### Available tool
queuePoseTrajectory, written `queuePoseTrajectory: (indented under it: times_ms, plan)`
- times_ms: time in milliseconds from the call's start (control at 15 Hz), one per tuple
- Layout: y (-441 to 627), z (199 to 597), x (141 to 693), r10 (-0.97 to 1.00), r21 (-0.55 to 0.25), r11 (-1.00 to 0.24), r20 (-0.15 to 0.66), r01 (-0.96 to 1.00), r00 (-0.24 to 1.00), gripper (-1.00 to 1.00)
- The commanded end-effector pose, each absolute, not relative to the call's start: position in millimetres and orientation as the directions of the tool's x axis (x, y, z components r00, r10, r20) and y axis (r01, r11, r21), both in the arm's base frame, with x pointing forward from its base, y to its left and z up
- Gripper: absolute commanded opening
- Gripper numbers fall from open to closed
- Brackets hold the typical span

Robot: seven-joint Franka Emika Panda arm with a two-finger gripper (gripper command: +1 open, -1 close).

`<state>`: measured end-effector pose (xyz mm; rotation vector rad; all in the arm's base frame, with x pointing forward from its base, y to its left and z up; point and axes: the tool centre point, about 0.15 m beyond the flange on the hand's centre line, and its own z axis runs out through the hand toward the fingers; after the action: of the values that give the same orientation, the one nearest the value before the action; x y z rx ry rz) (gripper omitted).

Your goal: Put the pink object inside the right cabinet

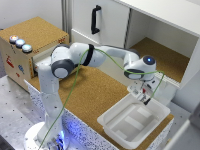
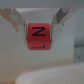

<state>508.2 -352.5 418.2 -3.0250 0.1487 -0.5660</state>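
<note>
In the wrist view the pink object (image 2: pixel 39 39), a small reddish-pink block with a black letter on its face, sits squeezed between the two fingers (image 2: pixel 20 24) of my gripper (image 2: pixel 39 31). From the exterior view the gripper (image 1: pixel 145 95) hangs above the far rim of a white bin, with the pink object (image 1: pixel 147 92) a tiny red spot at its tips. The right cabinet (image 1: pixel 167 59) stands open behind the gripper at the exterior view's right, with white walls and a cork-brown floor.
A white bin (image 1: pixel 112 122) lies on the cork table under the gripper. A white door panel with a black handle (image 1: pixel 95 20) stands left of the cabinet opening. A cork-covered drawer box (image 1: pixel 42 35) with buttons is at the far left.
</note>
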Motion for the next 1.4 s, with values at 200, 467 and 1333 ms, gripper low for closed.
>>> queuePoseTrajectory:
  times_ms: [200,467,1333]
  plan:
    - [-288.1,479.7,602.6,-0.075,-0.097,-0.995,0.471,-0.033,0.879,-1.00]
    - [-259.3,477.3,625.9,-0.077,-0.070,-0.996,0.523,-0.047,0.849,-1.00]
    - [-233.1,466.7,670.3,-0.115,-0.042,-0.993,0.570,-0.111,0.814,1.00]
